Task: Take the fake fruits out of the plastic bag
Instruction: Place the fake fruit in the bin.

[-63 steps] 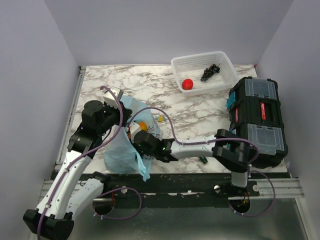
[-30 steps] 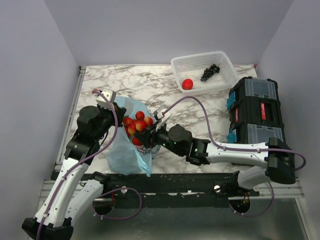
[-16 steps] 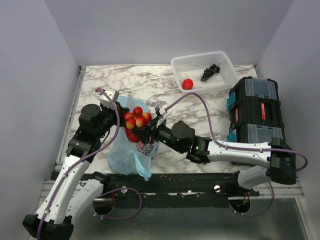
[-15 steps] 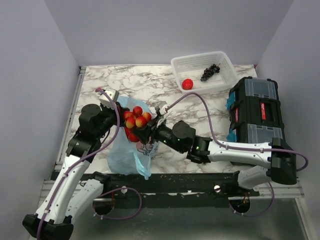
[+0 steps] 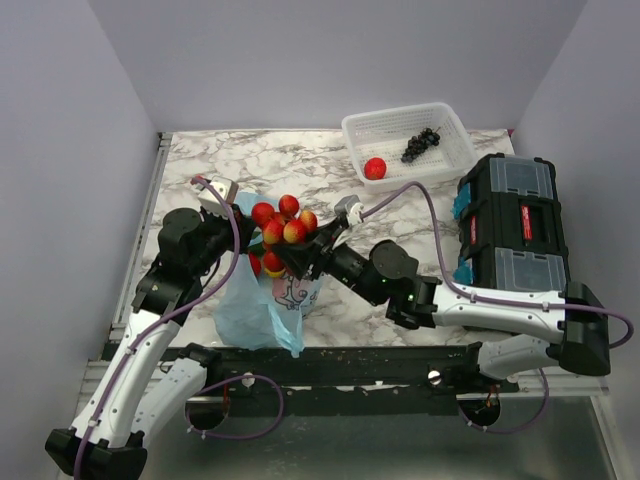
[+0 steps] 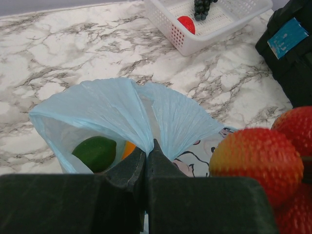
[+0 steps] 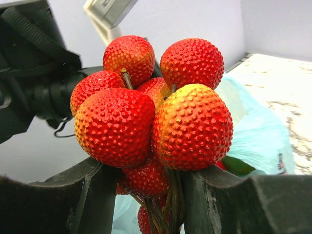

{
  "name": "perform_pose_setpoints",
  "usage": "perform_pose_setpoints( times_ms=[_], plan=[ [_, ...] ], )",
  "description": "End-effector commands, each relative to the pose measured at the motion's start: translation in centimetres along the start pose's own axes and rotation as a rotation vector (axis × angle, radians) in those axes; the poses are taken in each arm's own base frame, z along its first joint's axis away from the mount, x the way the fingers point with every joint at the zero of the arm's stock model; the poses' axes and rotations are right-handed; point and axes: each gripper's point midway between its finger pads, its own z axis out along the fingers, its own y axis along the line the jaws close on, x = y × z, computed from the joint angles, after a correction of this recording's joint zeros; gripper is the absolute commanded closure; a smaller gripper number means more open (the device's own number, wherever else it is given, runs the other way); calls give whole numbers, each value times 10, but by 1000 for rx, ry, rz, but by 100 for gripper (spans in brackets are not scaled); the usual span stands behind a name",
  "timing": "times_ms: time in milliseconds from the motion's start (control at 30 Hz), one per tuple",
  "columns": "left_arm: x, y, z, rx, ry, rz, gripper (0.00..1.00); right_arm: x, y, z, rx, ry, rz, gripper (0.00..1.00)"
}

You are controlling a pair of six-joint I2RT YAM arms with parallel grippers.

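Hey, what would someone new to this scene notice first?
A cluster of bumpy red fruits stands out, gripped near its stems by the right pincer just above the light-blue plastic bag. The left pincer pinches the bag's rim, with a green fruit inside. At the far right corner sits a white basket holding a red fruit and dark grapes.
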Motion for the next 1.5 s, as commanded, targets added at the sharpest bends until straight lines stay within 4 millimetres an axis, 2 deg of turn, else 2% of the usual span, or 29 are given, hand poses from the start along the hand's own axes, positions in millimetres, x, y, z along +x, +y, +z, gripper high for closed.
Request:
perform_pose_setpoints(
  times_ms=[0,200,367,500,667,767,867,900,1167,1233,1467],
  plan=[
    [-7,1,-5,-10,-25,2,100,-33,-32,-9,174,-102,-55,99],
    [-6,0,-4,-8,-23,1,100,-52,-82,-33,417,-143,-157,99],
    [-5,-1,-4,2,-18,-1,100,-56,-130,-51,584,-143,-177,99],
    [-5,-1,-4,-3,-15,-1,100,-52,-195,-63,752,-94,-139,99],
    [-6,1,-5,-10,-31,3,100,-49,-255,-73,871,-51,-107,99],
    [-6,-2,-5,8,-20,0,100,-52,-290,-71,951,-1,-165,99],
    [-6,-2,-5,5,-25,3,100,-62,-325,-74,1109,57,-272,99],
    [-6,-2,-5,5,-25,3,100,-59,-337,-73,1124,90,-277,99],
    [-7,-5,-5,25,-24,12,100,-66,-418,-59,1143,103,-145,99],
    [-6,-7,-6,39,-22,20,100,-61,-439,-51,1155,129,-119,99],
    [-6,-13,-8,72,-24,41,100,-51,-489,-28,1207,200,-127,99]
  ],
)
